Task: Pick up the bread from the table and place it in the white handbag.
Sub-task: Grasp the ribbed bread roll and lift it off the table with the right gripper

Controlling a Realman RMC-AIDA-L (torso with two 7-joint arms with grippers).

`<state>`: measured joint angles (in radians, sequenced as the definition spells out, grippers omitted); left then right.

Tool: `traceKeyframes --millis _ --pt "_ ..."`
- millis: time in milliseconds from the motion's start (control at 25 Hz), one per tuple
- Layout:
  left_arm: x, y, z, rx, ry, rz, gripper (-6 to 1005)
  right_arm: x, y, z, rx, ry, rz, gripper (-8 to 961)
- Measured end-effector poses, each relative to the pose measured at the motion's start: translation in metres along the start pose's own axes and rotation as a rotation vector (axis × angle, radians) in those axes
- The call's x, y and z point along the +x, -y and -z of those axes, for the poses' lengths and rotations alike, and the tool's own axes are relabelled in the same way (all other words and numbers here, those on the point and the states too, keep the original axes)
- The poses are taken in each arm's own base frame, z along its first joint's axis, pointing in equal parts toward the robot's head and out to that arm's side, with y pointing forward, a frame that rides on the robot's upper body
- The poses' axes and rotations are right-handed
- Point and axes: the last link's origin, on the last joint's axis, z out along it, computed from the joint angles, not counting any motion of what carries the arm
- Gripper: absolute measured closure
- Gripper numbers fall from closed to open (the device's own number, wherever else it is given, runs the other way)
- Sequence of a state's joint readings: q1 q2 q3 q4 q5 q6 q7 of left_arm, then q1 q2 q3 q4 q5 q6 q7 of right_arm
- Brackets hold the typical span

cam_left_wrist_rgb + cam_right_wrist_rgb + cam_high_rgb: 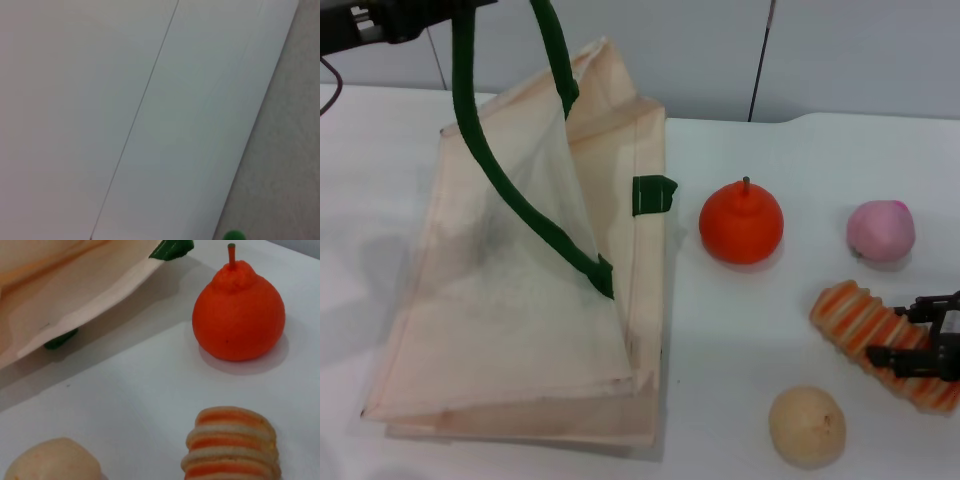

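The bread [865,325], a ridged loaf with orange and cream stripes, lies on the table at the front right; its end also shows in the right wrist view [231,446]. My right gripper [912,333] is open, with one dark finger on each side of the loaf's right half. The white handbag [510,300] lies at the left with its mouth held up. My left gripper [380,20] at the top left is shut on a dark green handle [485,160] and lifts it. A green tip of handle [234,235] shows in the left wrist view.
An orange fruit [741,222] with a stem sits between bag and bread, also in the right wrist view [238,317]. A pink ball [880,230] lies at the right. A tan ball [807,426] lies in front of the bread.
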<state>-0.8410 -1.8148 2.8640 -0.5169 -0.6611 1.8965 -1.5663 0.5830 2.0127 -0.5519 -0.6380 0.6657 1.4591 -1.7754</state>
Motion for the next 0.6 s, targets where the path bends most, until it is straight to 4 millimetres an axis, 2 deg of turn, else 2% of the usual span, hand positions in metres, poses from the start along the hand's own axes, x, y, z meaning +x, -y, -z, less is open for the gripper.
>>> traceKeyframes --millis 400,600 --pt "0.000 -0.001 0.000 -0.010 0.007 0.002 876 -0.006 -0.004 0.003 -0.036 0.038 0.037 319" --pt "0.003 -0.003 -0.006 -0.030 0.016 -0.004 876 -0.026 -0.010 0.007 -0.098 0.139 0.088 382"
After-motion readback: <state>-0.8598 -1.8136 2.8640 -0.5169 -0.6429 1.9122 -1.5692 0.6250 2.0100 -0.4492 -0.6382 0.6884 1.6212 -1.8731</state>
